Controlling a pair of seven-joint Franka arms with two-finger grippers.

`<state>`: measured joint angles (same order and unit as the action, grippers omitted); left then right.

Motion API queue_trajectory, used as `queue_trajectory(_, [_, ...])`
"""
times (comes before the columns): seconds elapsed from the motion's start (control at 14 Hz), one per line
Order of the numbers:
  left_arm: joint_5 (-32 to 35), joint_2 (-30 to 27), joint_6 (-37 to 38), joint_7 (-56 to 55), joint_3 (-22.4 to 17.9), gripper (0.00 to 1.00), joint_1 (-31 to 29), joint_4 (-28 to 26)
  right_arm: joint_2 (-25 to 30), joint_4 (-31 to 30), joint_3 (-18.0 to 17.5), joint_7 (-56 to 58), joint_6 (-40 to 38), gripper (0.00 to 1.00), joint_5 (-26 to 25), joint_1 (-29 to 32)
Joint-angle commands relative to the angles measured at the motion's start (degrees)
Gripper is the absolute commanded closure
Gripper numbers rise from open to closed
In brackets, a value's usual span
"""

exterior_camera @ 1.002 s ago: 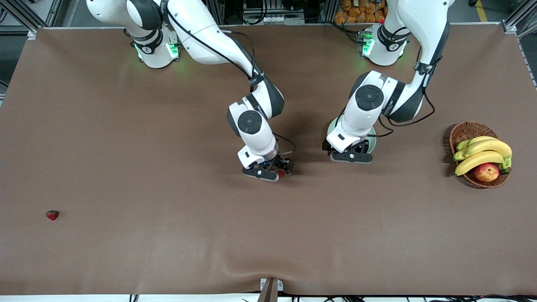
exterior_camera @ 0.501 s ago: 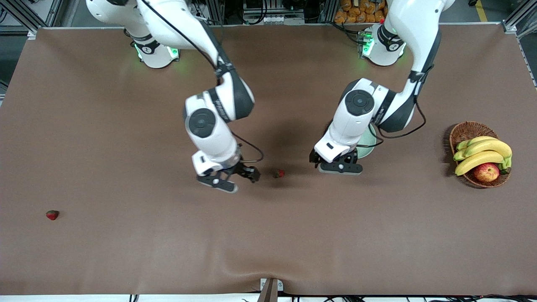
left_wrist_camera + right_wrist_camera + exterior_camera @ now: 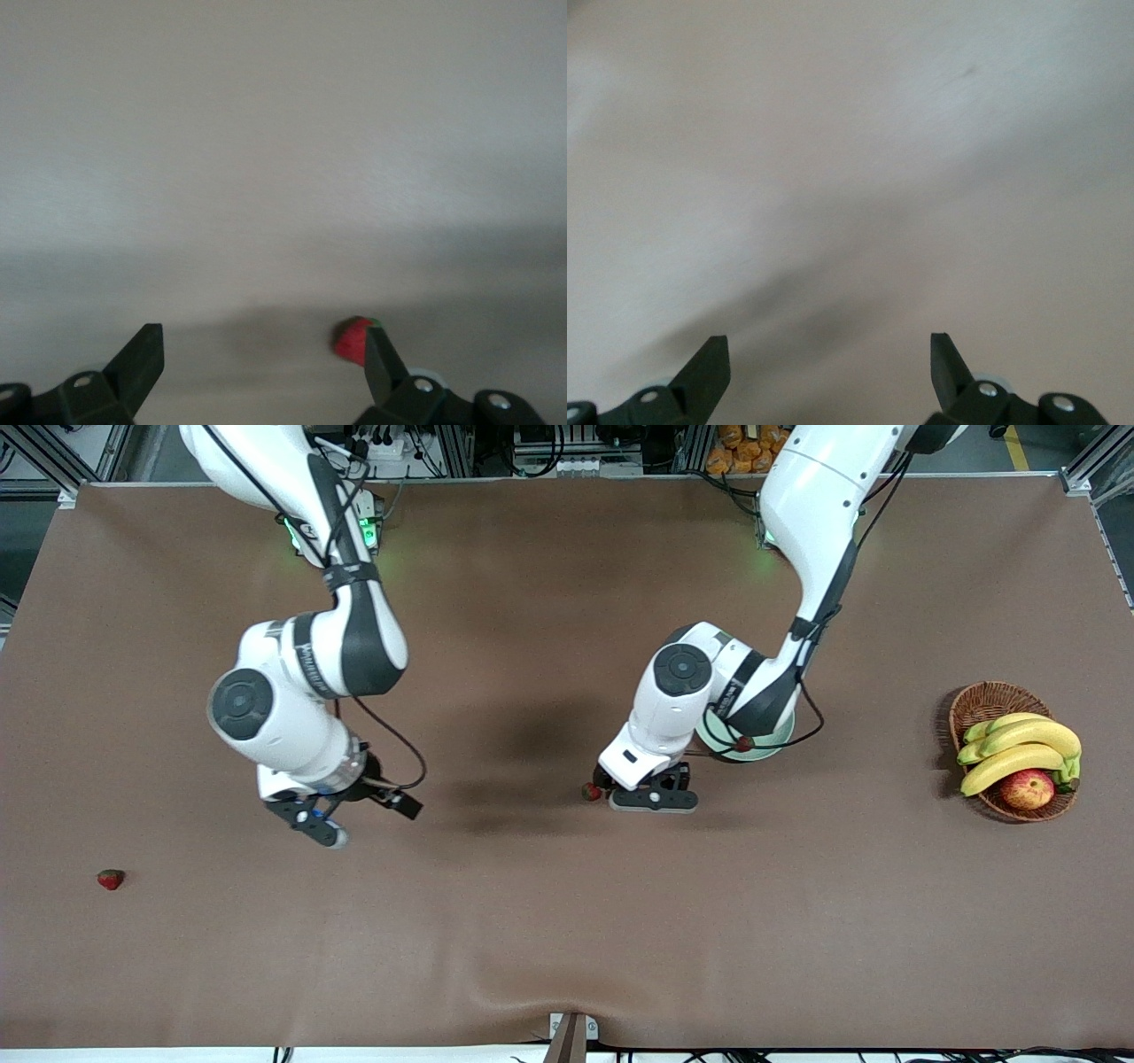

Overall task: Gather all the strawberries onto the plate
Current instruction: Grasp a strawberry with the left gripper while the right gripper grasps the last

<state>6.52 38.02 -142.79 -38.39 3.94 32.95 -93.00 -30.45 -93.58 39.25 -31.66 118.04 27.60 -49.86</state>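
One strawberry (image 3: 590, 791) lies on the brown table near its middle. My left gripper (image 3: 641, 788) is open and above it; in the left wrist view the strawberry (image 3: 353, 338) sits just inside one fingertip (image 3: 376, 354) of the left gripper (image 3: 263, 341). A second strawberry (image 3: 111, 880) lies at the right arm's end of the table. The mint-green plate (image 3: 766, 746) is mostly hidden under the left arm, with a third strawberry (image 3: 743, 742) on it. My right gripper (image 3: 363, 821) is open and empty over bare table, as its wrist view shows (image 3: 830, 350).
A brown wicker basket (image 3: 983, 701) with bananas and an apple (image 3: 1027, 788) stands at the left arm's end of the table. The table's front edge has a slight ripple in the cloth.
My right gripper rose from near the middle strawberry and swung away toward its own end of the table. My left gripper moved off the plate to above that strawberry.
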Motion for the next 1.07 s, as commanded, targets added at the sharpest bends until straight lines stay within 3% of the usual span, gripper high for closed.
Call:
queue_trajectory(0.0, [0.8,5.1,0.4,-1.4,-0.4,0.00,2.2,6.1,2.3,-4.6,4.9,10.0,-1.1,0.00,-0.9,0.3])
queue_trajectory(0.21, [0.8,9.2,-1.0,-1.4,-0.4,0.00,2.6,9.3,2.2,-8.5,10.0,23.1,0.7,0.00,-0.9,2.1])
queue_trajectory(0.57, [0.6,10.5,-2.7,-1.2,-0.4,0.03,3.0,9.3,-1.4,-6.7,9.4,41.7,2.6,0.00,-0.2,17.1])
queue_trajectory(0.72, [0.7,10.9,-3.5,-1.2,-0.4,0.04,3.1,9.2,-3.9,-4.4,6.3,48.8,3.8,0.00,0.1,24.9])
queue_trajectory(1.0, [0.9,11.7,-3.5,-0.5,-0.3,0.07,4.1,9.1,-10.2,4.3,-3.2,55.7,4.5,0.00,-0.4,41.0])
